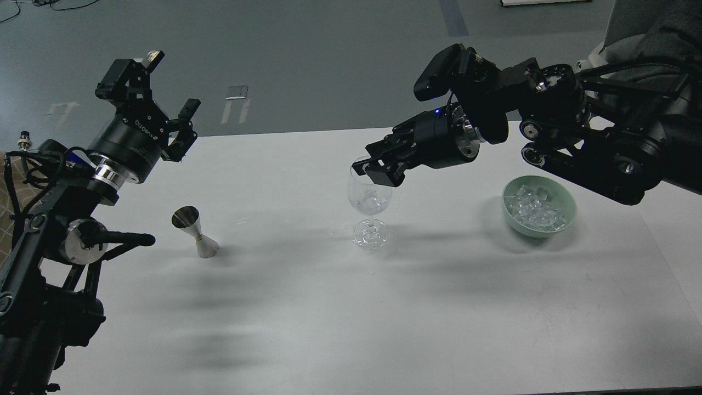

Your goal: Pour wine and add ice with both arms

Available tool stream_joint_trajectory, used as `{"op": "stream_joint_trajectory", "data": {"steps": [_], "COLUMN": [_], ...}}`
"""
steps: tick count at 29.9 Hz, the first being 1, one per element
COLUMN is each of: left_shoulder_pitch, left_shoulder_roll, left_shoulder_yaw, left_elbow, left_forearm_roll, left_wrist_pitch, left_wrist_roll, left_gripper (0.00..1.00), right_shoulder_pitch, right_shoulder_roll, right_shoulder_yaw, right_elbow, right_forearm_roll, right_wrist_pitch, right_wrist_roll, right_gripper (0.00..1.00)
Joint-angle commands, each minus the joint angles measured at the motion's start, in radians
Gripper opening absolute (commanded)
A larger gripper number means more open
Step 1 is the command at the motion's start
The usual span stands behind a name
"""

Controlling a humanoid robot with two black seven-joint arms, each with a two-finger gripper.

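A clear wine glass (369, 200) stands upright at the middle of the white table (329, 307). A few ice cubes (371, 198) lie in its bowl. My right gripper (377, 167) hovers right over the glass's rim, its fingers pointing left and down, slightly apart with nothing seen between them. More ice (535, 208) fills a pale green bowl (565, 219) to the right of the glass. My left gripper (171, 85) is open and empty, raised high at the far left. A steel jigger (195, 231) stands below it on the table.
The table's far edge runs just behind the glass, with grey floor beyond. My left arm's elbow and cables (82, 241) hang over the table's left side. My right arm (581, 137) spans above the bowl.
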Motion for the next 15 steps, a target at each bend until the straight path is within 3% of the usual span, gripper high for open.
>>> {"op": "stream_joint_trajectory", "data": {"steps": [1, 3, 8, 10, 15], "left_shoulder_pitch": [0.003, 0.005, -0.002, -0.008, -0.064], "left_shoulder_roll": [0.0, 0.001, 0.0, 0.0, -0.002], "left_shoulder_yaw": [0.0, 0.001, 0.003, 0.001, 0.003], "left_elbow": [0.0, 0.0, 0.012, 0.017, 0.07], "left_forearm_roll": [0.0, 0.0, 0.0, -0.008, -0.015], "left_wrist_pitch": [0.002, 0.006, 0.02, 0.044, 0.011], "left_wrist_roll": [0.002, 0.005, 0.015, 0.02, 0.018], "left_gripper": [0.98, 0.98, 0.98, 0.98, 0.98], "right_shoulder_pitch": [0.047, 0.067, 0.106, 0.101, 0.054], "right_shoulder_roll": [0.001, 0.01, 0.035, 0.036, 0.061], "right_shoulder_yaw": [0.085, 0.137, 0.159, 0.159, 0.165], "right_elbow": [-0.077, -0.144, -0.255, -0.307, -0.418], "right_forearm_roll": [0.028, 0.077, 0.304, 0.454, 0.637], "right_wrist_pitch": [0.0, -0.022, -0.125, -0.215, -0.309], "right_wrist_roll": [-0.006, -0.024, -0.038, -0.038, -0.045], "right_gripper": [0.83, 1.0, 1.0, 1.0, 1.0]}}
